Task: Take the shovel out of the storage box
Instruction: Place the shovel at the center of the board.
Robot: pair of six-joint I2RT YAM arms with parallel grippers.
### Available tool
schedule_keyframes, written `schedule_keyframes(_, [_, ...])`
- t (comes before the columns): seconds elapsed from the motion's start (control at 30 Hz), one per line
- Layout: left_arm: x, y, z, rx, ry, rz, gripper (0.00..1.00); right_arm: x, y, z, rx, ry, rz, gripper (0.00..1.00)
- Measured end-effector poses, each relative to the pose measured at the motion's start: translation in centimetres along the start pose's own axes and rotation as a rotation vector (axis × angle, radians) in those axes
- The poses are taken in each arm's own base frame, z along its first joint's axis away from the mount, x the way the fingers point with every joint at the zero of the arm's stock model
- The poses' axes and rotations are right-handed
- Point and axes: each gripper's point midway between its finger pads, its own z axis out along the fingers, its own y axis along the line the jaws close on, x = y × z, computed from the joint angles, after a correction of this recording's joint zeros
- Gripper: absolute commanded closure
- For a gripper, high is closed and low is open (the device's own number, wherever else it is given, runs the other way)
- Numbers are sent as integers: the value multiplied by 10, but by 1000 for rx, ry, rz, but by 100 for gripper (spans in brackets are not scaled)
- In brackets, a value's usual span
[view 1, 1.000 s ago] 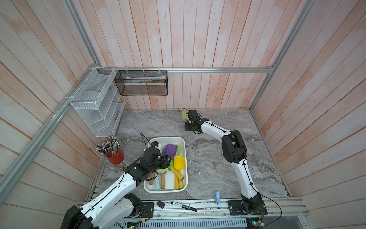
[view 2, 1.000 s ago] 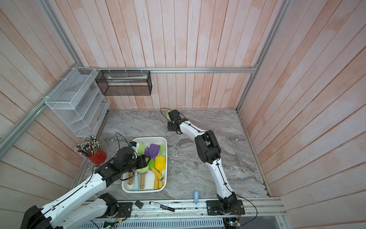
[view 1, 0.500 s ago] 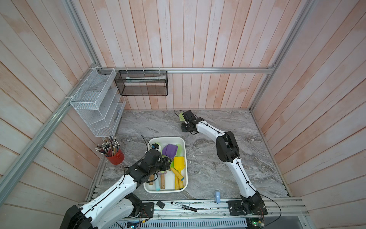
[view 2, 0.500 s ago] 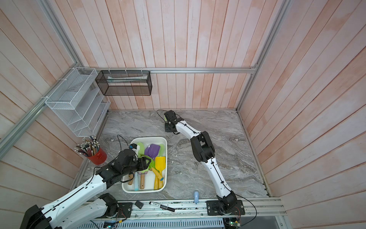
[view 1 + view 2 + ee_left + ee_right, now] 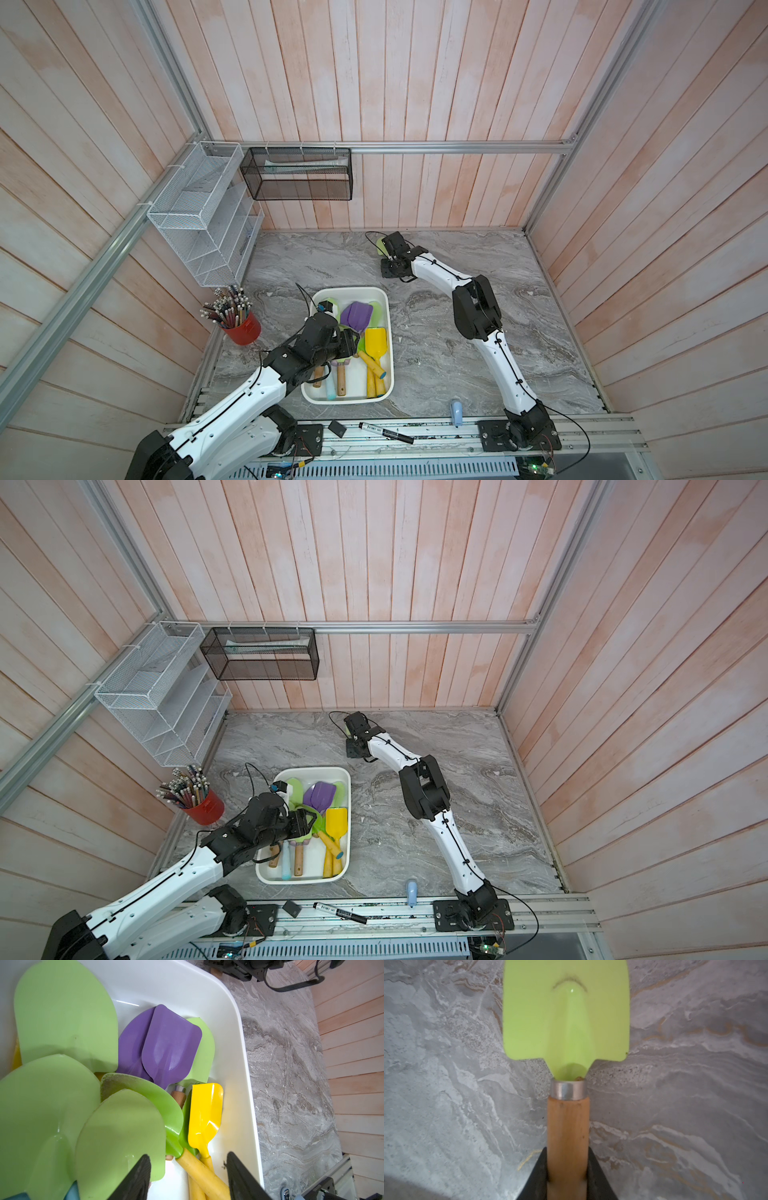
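Note:
In both top views the white storage box [image 5: 389,320] [image 5: 348,808] sits at the front middle of the marble table, filled with several shovels: green, purple [image 5: 356,313] and yellow [image 5: 376,343]. My left gripper [image 5: 351,340] [image 5: 306,818] hangs open inside it. In the left wrist view the left gripper [image 5: 188,1156] straddles two yellow handles without touching them, beside the storage box rim [image 5: 245,1064]. My right gripper [image 5: 388,251] [image 5: 568,1150] is at the far middle of the table, shut on the wooden handle of a light green shovel [image 5: 566,1022] [image 5: 345,728], its blade low over the marble.
A red cup of pencils [image 5: 243,328] stands left of the box. A white wire rack [image 5: 203,216] and a black mesh basket [image 5: 301,174] hang on the walls. A black marker [image 5: 386,432], a small black block [image 5: 336,428] and a pale blue object [image 5: 456,411] lie by the front rail.
My right gripper has carried the green shovel a little to the left along the far part of the table. The left gripper has stayed open in the box, barely shifting.

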Motion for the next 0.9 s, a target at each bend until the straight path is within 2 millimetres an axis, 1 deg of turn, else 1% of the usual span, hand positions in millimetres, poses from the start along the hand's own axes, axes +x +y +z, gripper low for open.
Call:
schedule_keyframes(0.33, [1, 1, 1, -2, 3, 0, 40, 1, 3, 1, -2, 1, -4, 69])
schedule_keyframes(0.43, [1, 1, 1, -2, 3, 0, 39, 1, 4, 1, -5, 1, -5, 66])
schedule_keyframes(0.7, [3, 2, 1, -8, 9, 0, 40, 5, 16, 0, -36, 7, -20, 64])
schedule_keyframes(0.8, [6, 5, 1, -26, 18, 6, 40, 10, 15, -7, -40, 13, -24, 60])
schedule_keyframes(0.9, [12, 7, 0, -42, 34, 19, 40, 10, 12, -24, -43, 8, -32, 55])
